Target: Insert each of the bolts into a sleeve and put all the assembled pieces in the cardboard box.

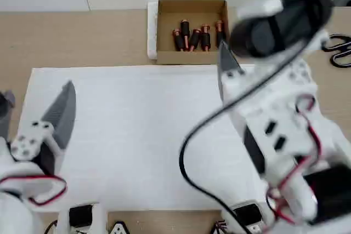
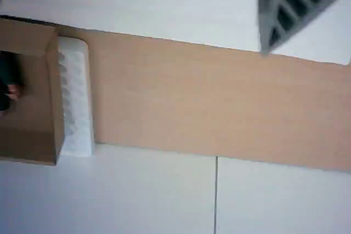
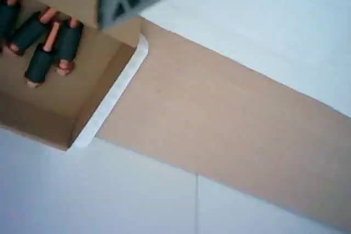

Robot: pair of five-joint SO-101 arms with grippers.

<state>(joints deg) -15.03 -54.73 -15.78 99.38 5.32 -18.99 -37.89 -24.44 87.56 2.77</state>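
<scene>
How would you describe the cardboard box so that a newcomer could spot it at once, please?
Look at the far edge of the wooden table, just beyond the white mat. The cardboard box sits there, open-topped, beside a white strip; it alone holds black-sleeved copper bolts.

The blurry right arm (image 1: 277,26) sat over the cardboard box's (image 1: 186,57) right wall and partly covered the assembled piece (image 1: 220,31) nearest that wall. The scissors (image 1: 341,47) right of the box ran off the frame. In the left wrist view the box was cropped, and its contents were basically unreadable.
</scene>
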